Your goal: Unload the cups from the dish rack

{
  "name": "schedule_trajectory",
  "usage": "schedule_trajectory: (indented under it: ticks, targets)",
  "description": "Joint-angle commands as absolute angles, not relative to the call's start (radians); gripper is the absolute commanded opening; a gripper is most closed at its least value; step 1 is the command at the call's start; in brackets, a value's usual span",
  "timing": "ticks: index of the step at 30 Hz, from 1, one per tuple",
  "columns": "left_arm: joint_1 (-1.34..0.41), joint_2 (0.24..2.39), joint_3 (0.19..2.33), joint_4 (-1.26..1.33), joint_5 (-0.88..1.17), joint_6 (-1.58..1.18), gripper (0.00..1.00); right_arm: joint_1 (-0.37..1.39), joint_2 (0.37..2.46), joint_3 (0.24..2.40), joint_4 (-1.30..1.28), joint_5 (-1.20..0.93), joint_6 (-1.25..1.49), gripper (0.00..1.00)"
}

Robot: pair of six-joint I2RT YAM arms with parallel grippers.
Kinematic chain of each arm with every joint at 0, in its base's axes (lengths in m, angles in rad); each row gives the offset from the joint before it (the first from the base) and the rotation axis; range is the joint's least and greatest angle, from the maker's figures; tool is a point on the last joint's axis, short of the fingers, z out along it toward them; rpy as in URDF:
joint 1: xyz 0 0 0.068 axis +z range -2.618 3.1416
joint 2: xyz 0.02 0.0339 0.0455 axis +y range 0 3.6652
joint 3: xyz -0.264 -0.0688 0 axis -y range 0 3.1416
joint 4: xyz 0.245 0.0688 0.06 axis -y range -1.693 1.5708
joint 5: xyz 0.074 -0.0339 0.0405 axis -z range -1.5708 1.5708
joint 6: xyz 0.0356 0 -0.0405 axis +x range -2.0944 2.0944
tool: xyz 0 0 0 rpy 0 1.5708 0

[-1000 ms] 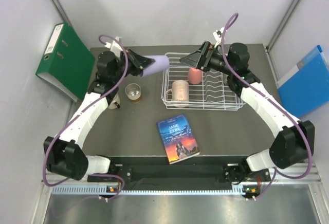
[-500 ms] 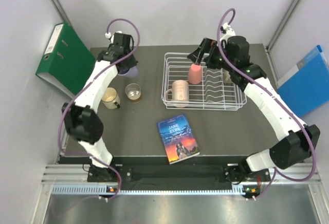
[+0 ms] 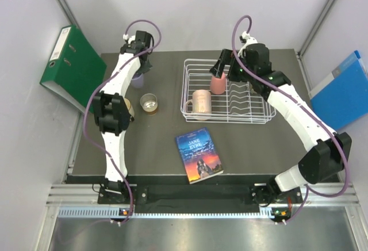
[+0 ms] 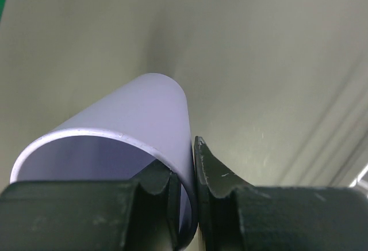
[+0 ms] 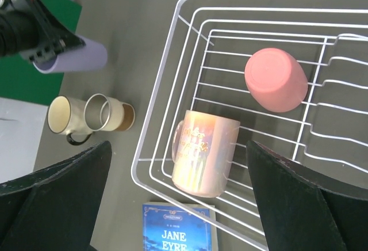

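The left hand (image 4: pixel 192 164) is clenched on the lilac tumbler (image 4: pixel 138 113), one finger inside the rim and one outside, at the upper left of the overhead view beyond the beige mug (image 5: pixel 62 114) and a clear glass (image 5: pixel 103 113). It is out of the dish rack (image 3: pixel 247 101), tilted over the bench (image 3: pixel 259 147). Whether its foot touches down I cannot tell. It looks like thin, light, stiff plastic, so a rim pinch should carry it, though the smooth wall could swivel between the fingers. The right hand (image 3: pixel 224 65) hangs spread wide and empty over the rack's upper left corner. At least three cups remain there. The salmon-pink cup (image 5: pixel 275 79) stands mouth down, base up: light and slick by the look of it, best taken across its sides from above. The peach mug (image 5: pixel 204 153) lies on its side at the rack's lower left, and it seems glazed, heavier and breakable — I would take it across the body or by the wall at its mouth.
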State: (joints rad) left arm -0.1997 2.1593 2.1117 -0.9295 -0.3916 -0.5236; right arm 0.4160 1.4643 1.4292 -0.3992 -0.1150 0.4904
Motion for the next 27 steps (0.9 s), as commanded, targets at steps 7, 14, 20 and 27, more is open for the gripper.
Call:
schedule_trajectory:
  ticks: [7, 14, 20, 27]
  targets:
    - [-0.114, 2.301, 2.313, -1.012, -0.391, -0.543, 0.0, 0.439, 1.522, 1.529, -0.414, -0.074, 0.462, 1.0]
    - [-0.1, 2.352, 2.319, -1.014, -0.341, -0.557, 0.0, 0.44, 1.552, 1.549, -0.42, -0.072, 0.463, 1.0]
    - [-0.094, 2.381, 2.321, -1.014, -0.307, -0.561, 0.06, 0.44, 1.562, 1.549, -0.42, -0.064, 0.46, 1.0]
    - [-0.094, 2.346, 2.33, -1.005, -0.295, -0.58, 0.36, 0.439, 1.566, 1.545, -0.42, -0.064, 0.462, 1.0]
